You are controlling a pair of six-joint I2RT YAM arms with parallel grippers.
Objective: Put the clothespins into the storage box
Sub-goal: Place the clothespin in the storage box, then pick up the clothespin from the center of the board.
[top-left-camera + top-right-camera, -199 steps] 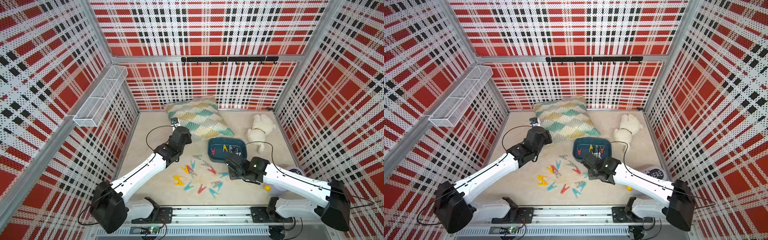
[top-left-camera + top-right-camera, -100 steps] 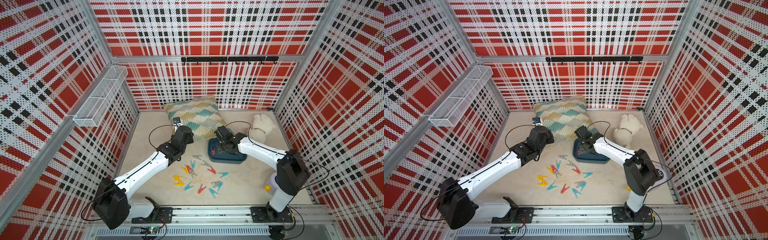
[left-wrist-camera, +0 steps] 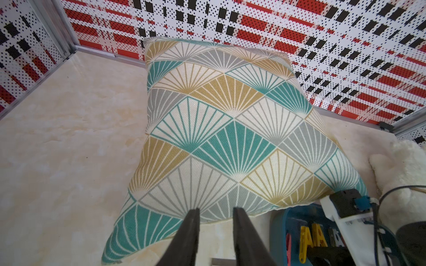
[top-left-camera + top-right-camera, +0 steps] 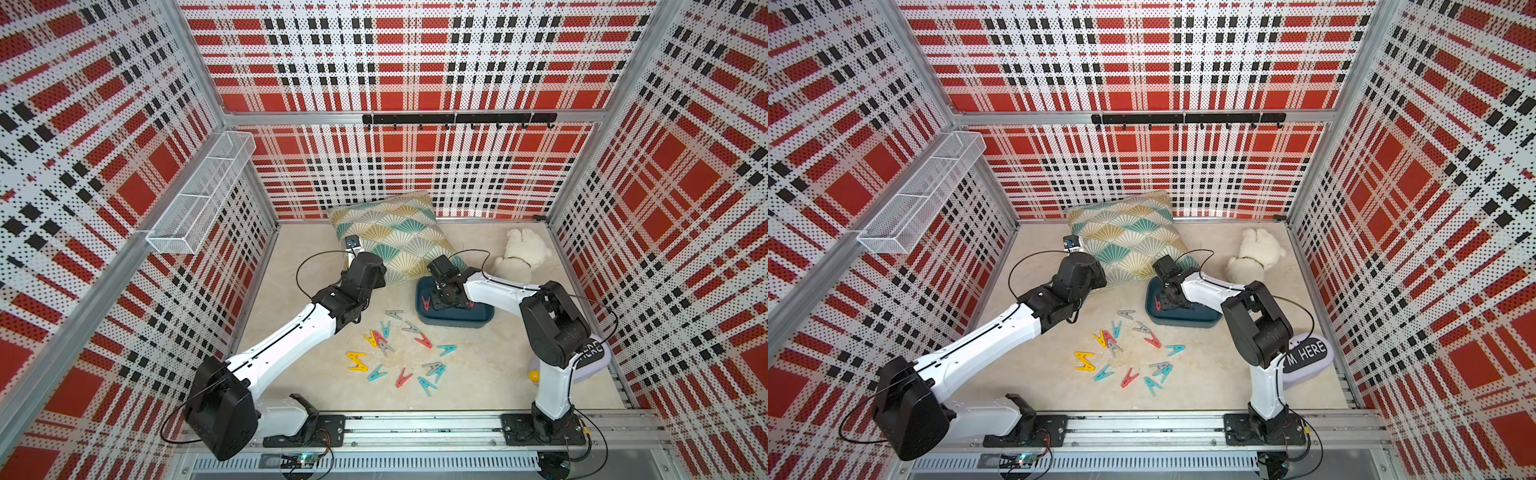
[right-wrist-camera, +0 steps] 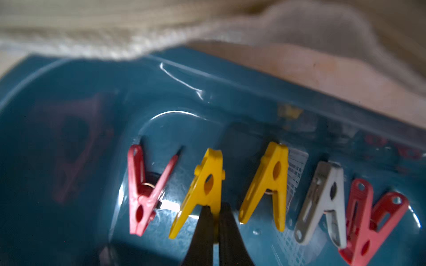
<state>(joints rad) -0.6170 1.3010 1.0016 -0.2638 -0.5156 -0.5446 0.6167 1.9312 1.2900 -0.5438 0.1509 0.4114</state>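
- Right wrist view showed the right gripper down inside the box. Its fingers looked pressed together on one leg of a yellow pin. I could not tell whether that pin touched the box floor or hung just above it.
- A second earlier that arm had been beside the box, higher up than now. Half a second earlier it had already moved in over the box.
- So one more pin had been carried over, and it had not yet been let go.
- Next to the held pin, in a row on the box floor, lay a red pin, a second yellow pin, a grey pin and a far red pin.
- In both top views the box sat just off the near corner of the pillow.
- The left gripper had hardly shifted over that second. It hung by the pillow's corner with its fingers spread and nothing between them.
- About fourteen pins lay on the table in front of the box, none touching it. To my eye the job was about a quarter done. The next move called only for the fingers to part, then another trip to the pile.
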